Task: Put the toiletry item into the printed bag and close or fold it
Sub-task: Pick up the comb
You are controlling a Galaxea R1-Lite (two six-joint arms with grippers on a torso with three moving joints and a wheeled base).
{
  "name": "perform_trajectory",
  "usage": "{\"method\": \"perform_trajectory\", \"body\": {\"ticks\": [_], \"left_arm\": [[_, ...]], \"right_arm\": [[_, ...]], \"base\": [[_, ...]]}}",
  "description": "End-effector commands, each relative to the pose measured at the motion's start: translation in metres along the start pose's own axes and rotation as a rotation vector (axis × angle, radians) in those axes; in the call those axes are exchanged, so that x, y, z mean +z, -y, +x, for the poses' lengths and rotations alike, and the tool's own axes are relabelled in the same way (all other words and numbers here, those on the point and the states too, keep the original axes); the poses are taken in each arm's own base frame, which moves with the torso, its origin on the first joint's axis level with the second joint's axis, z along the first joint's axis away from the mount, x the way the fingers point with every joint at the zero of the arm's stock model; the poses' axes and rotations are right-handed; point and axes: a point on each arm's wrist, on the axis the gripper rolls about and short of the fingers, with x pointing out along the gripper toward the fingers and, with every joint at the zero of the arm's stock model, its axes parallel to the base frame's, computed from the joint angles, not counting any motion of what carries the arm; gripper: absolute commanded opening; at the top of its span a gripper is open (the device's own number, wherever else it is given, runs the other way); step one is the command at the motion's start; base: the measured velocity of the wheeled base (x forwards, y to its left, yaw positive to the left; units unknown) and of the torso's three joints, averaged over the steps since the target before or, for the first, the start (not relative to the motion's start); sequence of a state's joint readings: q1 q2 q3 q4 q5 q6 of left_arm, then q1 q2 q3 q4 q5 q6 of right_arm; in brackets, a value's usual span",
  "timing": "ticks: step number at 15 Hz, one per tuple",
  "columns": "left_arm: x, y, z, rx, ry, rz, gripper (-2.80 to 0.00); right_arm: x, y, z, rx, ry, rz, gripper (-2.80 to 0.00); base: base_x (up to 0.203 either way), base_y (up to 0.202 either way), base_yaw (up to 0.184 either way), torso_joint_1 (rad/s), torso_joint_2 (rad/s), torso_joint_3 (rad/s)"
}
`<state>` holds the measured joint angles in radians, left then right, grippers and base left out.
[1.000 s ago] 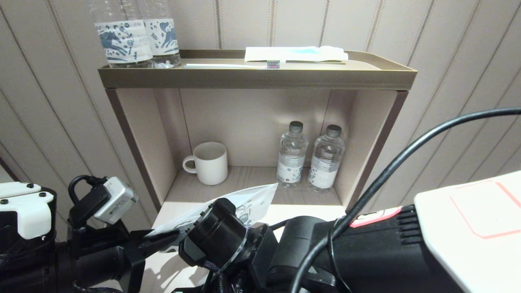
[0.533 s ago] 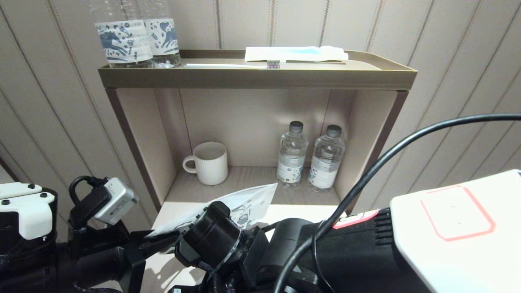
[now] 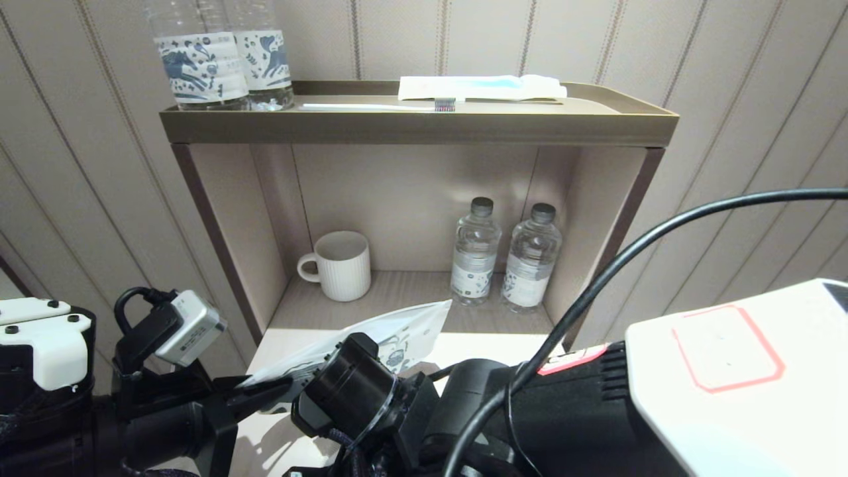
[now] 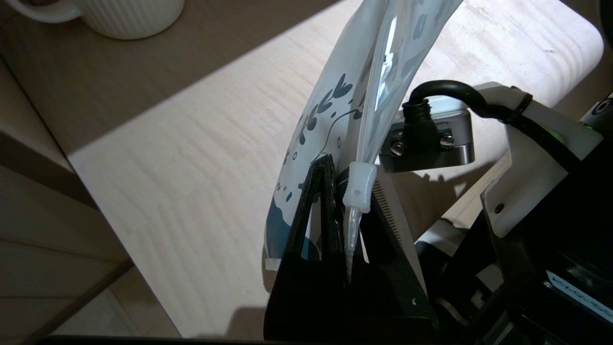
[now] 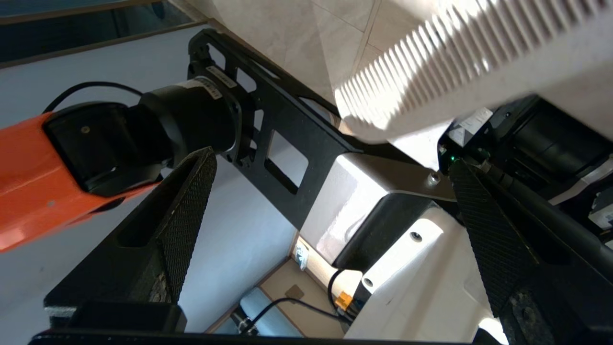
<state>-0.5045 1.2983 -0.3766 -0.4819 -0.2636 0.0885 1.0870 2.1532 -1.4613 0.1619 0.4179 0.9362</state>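
In the head view the left gripper holds the printed bag clear of the pale counter, while the right arm's bulk fills the lower right and hides its fingers. Above, a shelf tray carries two labelled bottles, a toothbrush and a wrapped packet; the niche below holds a mug and two small bottles. The left wrist view shows the jaws clenched on the bag's corner beside the white zip slider; what is inside the bag cannot be told. In the right wrist view the right gripper stands wide apart and empty, a white comb-like toothed edge lying beyond it. To close the bag well, the left grip should probably stay firm while the right pinches the slider squarely.
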Motion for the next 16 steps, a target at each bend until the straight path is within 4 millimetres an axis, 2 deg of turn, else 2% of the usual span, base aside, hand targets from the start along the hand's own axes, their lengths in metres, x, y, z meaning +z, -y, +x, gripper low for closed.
{"method": "perform_trajectory", "body": {"ticks": [1, 5, 16], "left_arm": [[0.000, 0.000, 0.001, -0.002, 0.000, 0.000, -2.80], [-0.002, 0.001, 0.001, -0.008, -0.006, 0.001, -2.80], [-0.002, 0.005, 0.003, -0.028, -0.013, 0.009, -2.80]], "right_arm": [[0.003, 0.003, 0.006, -0.006, -0.004, 0.012, 0.00], [0.010, 0.006, 0.014, -0.010, -0.001, 0.029, 0.00], [0.022, 0.010, 0.012, -0.023, 0.046, 0.113, 0.00]], "base": [[0.000, 0.000, 0.000, 0.000, 0.00, 0.000], [0.000, 0.000, 0.000, 0.000, 0.00, 0.000], [0.000, 0.000, 0.000, 0.000, 0.00, 0.000]]}}
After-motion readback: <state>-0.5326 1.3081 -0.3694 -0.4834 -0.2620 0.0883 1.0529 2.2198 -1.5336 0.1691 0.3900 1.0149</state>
